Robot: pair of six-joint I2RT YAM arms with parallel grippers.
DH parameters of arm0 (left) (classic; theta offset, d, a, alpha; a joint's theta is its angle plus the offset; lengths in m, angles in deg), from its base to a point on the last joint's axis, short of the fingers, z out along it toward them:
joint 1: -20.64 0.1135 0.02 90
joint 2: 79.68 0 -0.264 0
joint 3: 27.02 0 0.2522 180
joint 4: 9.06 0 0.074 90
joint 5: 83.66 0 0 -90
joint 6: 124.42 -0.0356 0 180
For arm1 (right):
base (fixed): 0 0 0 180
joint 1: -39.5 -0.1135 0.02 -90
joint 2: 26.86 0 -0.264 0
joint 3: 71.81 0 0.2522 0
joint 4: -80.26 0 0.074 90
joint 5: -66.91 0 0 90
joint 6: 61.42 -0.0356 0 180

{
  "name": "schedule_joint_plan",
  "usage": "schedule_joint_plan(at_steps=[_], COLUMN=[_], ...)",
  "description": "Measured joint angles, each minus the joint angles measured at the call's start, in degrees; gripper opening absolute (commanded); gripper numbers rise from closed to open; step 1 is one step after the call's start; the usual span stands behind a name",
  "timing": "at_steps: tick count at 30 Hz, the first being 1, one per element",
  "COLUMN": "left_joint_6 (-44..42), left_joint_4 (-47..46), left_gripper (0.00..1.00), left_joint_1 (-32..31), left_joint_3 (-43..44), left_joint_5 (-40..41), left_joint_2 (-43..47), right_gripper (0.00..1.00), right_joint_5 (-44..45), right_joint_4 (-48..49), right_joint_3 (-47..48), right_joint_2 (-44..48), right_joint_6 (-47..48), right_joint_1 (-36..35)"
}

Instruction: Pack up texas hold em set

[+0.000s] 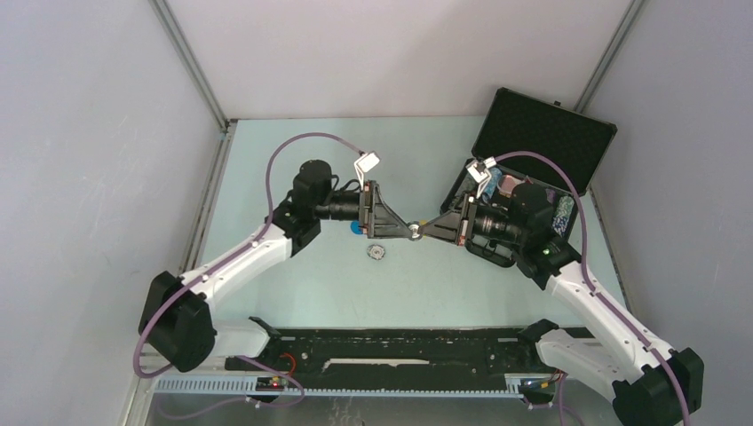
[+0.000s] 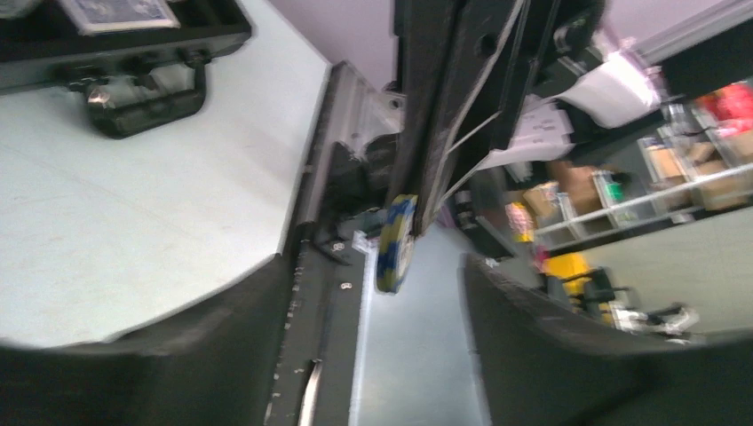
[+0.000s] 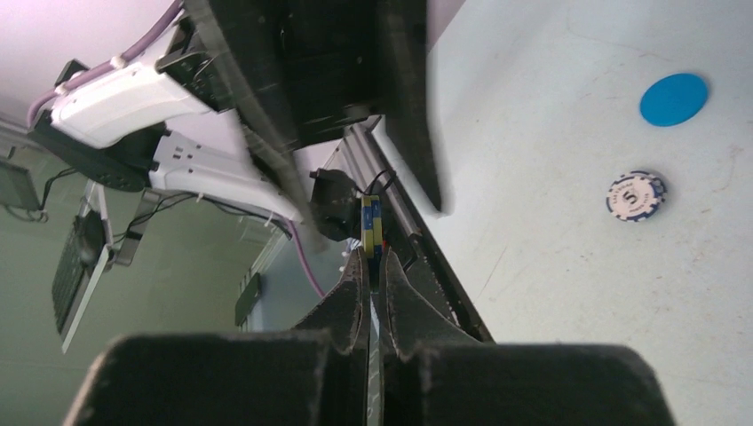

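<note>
Yellow-and-blue striped poker chip (image 3: 371, 232) held on edge in the air above the pale table (image 1: 293, 177), pinched between the closed fingers (image 3: 351, 297) of the right gripper (image 1: 430, 226). The left gripper (image 1: 401, 230) meets it head-on from the opposite side. Its own fingers (image 2: 222, 337) are spread wide, and in the left wrist view the chip hangs in the gap between them, touching neither.

Below the two grippers a second chip (image 3: 636, 195), white and dark blue and marked 5, lies flat on the table. A plain blue disc (image 3: 674, 98) lies near it but apart.

The black foam-lined briefcase (image 1: 543, 142) stands open at the far right of the table behind the right arm, lid raised, with its handle (image 2: 151, 99) facing the table's middle. A row of striped chips (image 1: 559, 213) shows inside it; the rest of the contents is largely hidden by the arm
</note>
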Motion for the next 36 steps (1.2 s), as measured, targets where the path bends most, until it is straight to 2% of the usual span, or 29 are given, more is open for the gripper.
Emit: schedule_joint_plan(at_steps=[6,9,13,16,18,25,36], left_joint_6=[-4.3,-6.3,-7.6,-7.9,-8.3,-11.6,-18.7], left_joint_4=[10.1,14.4,19.1,20.2,20.3,18.0,15.5], left_gripper=[1.0,1.0,1.0,1.0,1.0,1.0,1.0], left_joint_1=[2.9,6.1,9.3,9.6,9.6,9.6,9.6], left_joint_3=[0.0,0.0,0.0,0.0,-0.1,-2.5,-4.5], left_joint_5=[9.3,15.6,23.1,26.1,27.5,33.0,40.8], left_joint_2=[4.2,6.3,7.3,8.3,9.4,15.1,16.6], right_gripper=[0.0,0.0,0.0,0.0,0.0,0.0,0.0], right_joint_5=[5.2,9.1,15.0,18.5,20.3,25.1,27.6], right_joint_4=[-4.4,-7.4,-9.8,-9.6,-9.0,-0.8,-6.5], right_joint_3=[0.0,0.1,2.7,7.1,10.6,14.8,13.9], right_joint_2=[0.5,0.2,-4.8,-12.4,-17.4,-27.1,-33.6], right_joint_6=[3.8,10.8,27.5,41.8,47.3,55.0,64.9], right_joint_1=[1.3,2.3,3.4,3.4,3.6,5.7,6.6])
